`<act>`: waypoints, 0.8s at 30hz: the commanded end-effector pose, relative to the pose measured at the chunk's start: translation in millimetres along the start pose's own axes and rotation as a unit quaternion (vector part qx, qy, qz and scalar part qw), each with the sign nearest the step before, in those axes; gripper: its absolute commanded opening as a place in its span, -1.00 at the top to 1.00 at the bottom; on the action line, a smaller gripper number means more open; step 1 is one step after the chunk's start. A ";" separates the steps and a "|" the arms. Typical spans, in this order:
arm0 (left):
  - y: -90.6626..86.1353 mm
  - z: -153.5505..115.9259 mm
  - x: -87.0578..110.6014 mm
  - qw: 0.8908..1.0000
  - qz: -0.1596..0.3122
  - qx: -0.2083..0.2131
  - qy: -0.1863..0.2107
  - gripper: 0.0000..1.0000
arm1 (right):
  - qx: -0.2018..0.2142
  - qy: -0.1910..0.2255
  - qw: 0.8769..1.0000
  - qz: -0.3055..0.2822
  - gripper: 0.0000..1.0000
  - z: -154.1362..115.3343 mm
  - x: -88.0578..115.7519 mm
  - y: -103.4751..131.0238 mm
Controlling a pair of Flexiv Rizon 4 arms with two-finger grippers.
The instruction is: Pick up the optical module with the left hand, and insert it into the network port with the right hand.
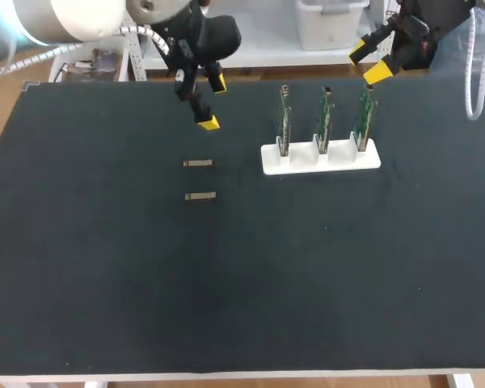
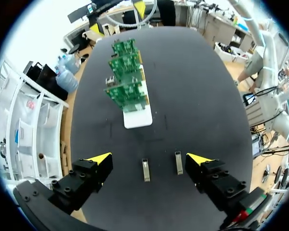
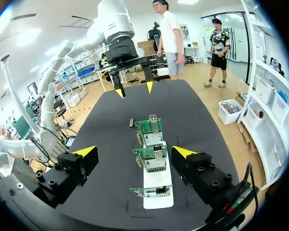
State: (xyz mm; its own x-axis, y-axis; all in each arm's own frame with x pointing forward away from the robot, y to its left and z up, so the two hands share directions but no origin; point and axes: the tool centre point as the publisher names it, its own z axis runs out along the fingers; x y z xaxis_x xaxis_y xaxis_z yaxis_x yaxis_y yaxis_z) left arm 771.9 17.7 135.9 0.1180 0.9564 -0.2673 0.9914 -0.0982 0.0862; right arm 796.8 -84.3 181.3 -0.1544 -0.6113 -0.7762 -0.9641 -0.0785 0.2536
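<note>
Below left tool [image 2: 149, 159], spread wide, empty: optical module [image 2: 145, 170], second module [image 2: 178, 162] beside.

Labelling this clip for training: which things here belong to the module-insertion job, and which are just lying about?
Job: optical modules, circuit boards, white holder, left gripper, right gripper.
Just there: black table; one module and two boards are likely spare.

The place was a robotics lab. A left arm [image 1: 210, 36] and a right arm [image 1: 416, 32] hung over a black-topped table [image 1: 105, 283]. On it sat a white stand [image 1: 373, 158] holding three bare green circuit boards [image 1: 324, 113] upright, and two small metal modules [image 1: 198, 163] lay loose beside it.
</note>
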 end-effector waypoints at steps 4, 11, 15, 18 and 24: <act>-9.4 3.8 4.4 0.998 0.027 -0.013 0.061 -1.00 | -0.237 0.001 0.971 0.000 -1.00 -2.6 -1.5 -7.4; -13.5 16.4 8.6 0.996 0.033 -0.007 0.086 -1.00 | -0.237 0.001 0.971 0.000 -1.00 -2.6 -1.5 -7.4; -13.7 22.9 15.9 0.996 0.012 -0.004 0.093 -1.00 | -0.237 0.001 0.971 0.000 -1.00 -2.6 -1.5 -7.4; -13.5 25.9 20.7 0.996 0.003 -0.001 0.093 -1.00 | -0.237 0.001 0.971 0.000 -1.00 -2.6 -1.5 -7.4; -12.2 29.3 25.5 0.995 -0.004 -0.002 0.100 -1.00 | -0.237 0.001 0.971 0.000 -1.00 -2.6 -1.5 -7.4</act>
State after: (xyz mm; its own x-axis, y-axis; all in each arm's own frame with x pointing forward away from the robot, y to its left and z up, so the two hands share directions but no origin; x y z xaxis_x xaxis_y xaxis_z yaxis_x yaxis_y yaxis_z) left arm 761.6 37.1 101.4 0.0973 0.9921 -0.0787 0.9915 -0.0898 0.0937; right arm 796.8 -84.4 181.4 -0.1544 -0.6113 -0.7762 -0.9641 -0.0785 0.2536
